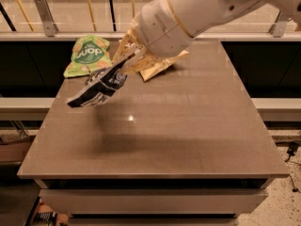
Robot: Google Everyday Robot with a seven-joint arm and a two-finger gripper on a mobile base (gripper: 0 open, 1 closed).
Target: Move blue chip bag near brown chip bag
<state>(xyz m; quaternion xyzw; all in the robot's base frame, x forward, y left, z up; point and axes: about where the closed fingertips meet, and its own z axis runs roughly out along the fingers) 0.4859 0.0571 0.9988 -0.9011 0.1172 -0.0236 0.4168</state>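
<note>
My gripper [123, 66] is shut on the blue chip bag [98, 88] and holds it in the air above the left part of the table. The bag is crumpled dark blue foil with white lettering and hangs down to the left of the fingers. The brown chip bag [157, 67] lies at the back middle of the table; only its cream-yellow bottom corner shows, the rest is hidden behind my arm. The blue bag is a little to the left of it and in front of it.
A light green chip bag [88, 54] lies at the back left corner of the brown table [188, 135]. A railing and a ledge run behind the table. My large white arm [197, 8] covers the back middle.
</note>
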